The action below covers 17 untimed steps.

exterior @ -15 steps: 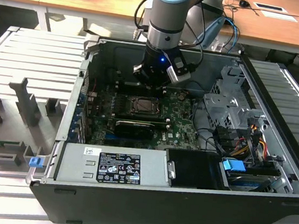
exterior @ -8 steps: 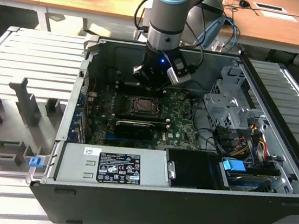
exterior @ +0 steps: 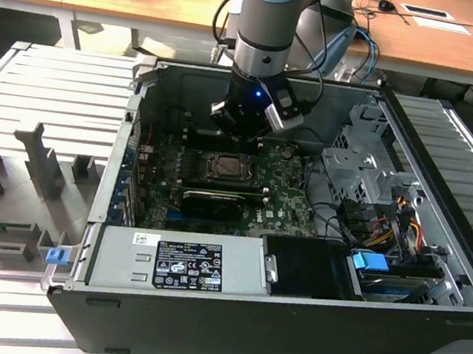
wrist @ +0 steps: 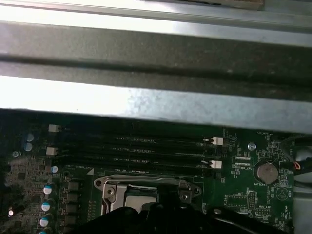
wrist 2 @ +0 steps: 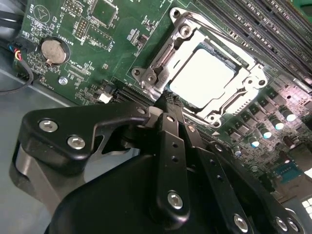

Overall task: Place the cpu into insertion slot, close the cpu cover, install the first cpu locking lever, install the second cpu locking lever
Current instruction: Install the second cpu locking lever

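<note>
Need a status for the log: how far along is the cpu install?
Done: the cpu sits in the insertion slot, with the cpu cover down around it. In hand: the gripper is at the socket's edge, holding nothing visible. Left: whether either locking lever is latched can't be told.

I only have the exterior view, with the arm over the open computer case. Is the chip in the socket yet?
Observer: Yes. In the second wrist view the small square cpu with a silvery metal top sits in the square black insertion slot.
Operator: And the cover?
Observer: The thin silver-grey metal cpu cover lies flat over it, and the chip shows through its window.
Operator: Where exactly is the gripper?
Observer: The black gripper has its tip right at the cover's outer edge. I cannot tell whether it touches.
</note>
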Each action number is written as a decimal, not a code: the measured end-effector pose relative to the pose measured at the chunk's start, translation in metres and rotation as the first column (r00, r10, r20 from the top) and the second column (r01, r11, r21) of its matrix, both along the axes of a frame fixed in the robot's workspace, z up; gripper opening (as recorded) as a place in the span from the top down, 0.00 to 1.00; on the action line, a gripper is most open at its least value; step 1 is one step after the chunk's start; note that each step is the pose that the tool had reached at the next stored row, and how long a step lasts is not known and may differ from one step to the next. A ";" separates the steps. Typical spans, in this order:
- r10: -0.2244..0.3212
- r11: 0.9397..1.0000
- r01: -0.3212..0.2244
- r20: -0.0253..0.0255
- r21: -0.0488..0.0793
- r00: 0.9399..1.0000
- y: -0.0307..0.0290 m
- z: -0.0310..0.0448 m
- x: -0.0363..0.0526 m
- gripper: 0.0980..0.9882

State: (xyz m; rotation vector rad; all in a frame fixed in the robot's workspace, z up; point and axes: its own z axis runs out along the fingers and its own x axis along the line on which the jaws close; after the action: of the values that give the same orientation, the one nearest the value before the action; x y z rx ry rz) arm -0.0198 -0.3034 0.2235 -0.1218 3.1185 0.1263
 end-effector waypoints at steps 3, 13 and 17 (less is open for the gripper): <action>0.000 1.000 0.000 0.000 0.000 1.000 -0.0015 0.0000 0.0000 0.99; 0.000 1.000 0.000 0.000 0.000 1.000 -0.0069 0.0000 0.0000 0.99; 0.000 1.000 0.000 0.000 0.000 1.000 -0.0112 0.0001 0.0000 0.99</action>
State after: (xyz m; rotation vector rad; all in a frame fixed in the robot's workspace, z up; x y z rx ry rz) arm -0.0198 -0.3145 0.2236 -0.1219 3.1184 0.1264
